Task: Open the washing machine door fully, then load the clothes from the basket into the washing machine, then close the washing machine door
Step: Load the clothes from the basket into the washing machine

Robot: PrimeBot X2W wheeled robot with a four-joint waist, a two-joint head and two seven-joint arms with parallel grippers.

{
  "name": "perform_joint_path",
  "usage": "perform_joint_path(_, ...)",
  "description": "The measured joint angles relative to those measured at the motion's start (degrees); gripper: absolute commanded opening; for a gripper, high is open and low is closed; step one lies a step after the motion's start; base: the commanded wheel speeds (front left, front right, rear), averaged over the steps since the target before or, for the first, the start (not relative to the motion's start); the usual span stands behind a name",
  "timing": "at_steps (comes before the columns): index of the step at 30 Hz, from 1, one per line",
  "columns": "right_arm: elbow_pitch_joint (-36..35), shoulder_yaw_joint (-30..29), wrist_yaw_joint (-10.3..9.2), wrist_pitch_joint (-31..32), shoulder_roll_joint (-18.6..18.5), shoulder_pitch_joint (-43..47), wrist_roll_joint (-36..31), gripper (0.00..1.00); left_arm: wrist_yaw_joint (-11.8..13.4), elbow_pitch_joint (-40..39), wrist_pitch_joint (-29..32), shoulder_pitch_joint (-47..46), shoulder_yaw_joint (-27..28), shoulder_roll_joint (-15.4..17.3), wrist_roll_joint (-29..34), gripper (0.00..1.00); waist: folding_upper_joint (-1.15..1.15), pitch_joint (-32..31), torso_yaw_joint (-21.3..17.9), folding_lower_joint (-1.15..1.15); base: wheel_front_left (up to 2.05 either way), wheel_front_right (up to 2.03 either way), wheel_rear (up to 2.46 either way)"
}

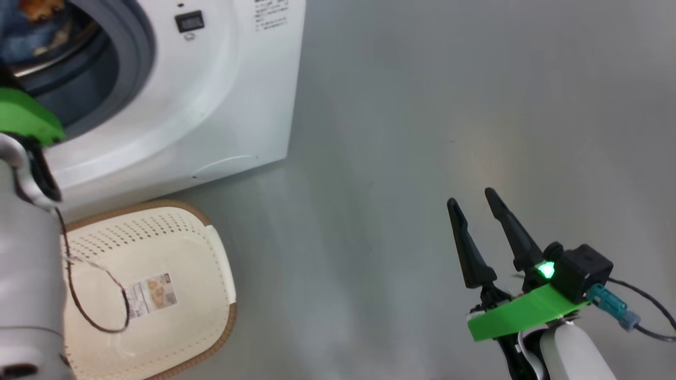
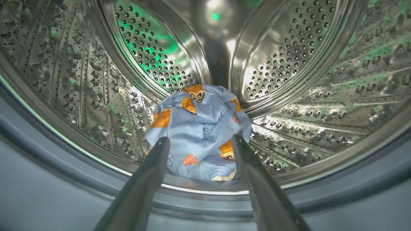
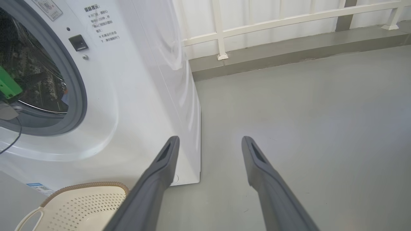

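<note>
The white washing machine (image 1: pixel 222 89) stands at the upper left with its drum mouth uncovered; its door is out of view. Inside the steel drum (image 2: pixel 80 80) lies a bundle of light-blue clothes (image 2: pixel 199 128) printed with orange figures, a bit of it also showing in the head view (image 1: pixel 31 21). My left gripper (image 2: pixel 200 141) is open at the drum mouth, its fingers apart just in front of the clothes and holding nothing. The cream basket (image 1: pixel 153 295) with a brown rim sits on the floor below the machine, only a label inside. My right gripper (image 1: pixel 472 200) hangs open over bare floor at the lower right.
Grey floor (image 1: pixel 422 132) stretches to the right of the machine. A white railing (image 3: pixel 273 25) on a low kerb runs along the far side. My pale left forearm (image 1: pixel 26 274) with a thin cable crosses the basket's left edge.
</note>
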Motion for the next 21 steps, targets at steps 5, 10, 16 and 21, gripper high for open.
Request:
perform_joint_path(5,0.5,-1.3,0.0,0.0,0.0,2.0,-0.9,1.0,-1.4,-2.8,0.0,5.3,-0.6,-2.4,0.3,1.0,0.0,-2.5,1.7,0.0,0.0,0.0,0.0)
perform_joint_path(10,0.6,-2.8,0.0,0.0,-0.2,3.1,-1.5,1.0,-2.0,-6.4,0.0,10.4,-1.8,-4.9,2.2,1.0,0.0,-4.5,4.1,0.0,0.0,0.0,0.0)
perform_joint_path(16,0.6,-4.1,0.0,0.0,-0.2,4.2,-2.8,1.0,-2.0,-11.2,0.0,16.2,-2.8,-6.8,3.6,1.0,0.0,-6.7,6.9,0.0,0.0,0.0,0.0)
perform_joint_path(21,0.8,-5.0,0.0,0.0,-0.2,4.4,-3.4,1.0,-2.5,-16.7,0.0,23.4,-3.9,-8.4,3.7,1.0,0.0,-8.9,9.0,0.0,0.0,0.0,0.0)
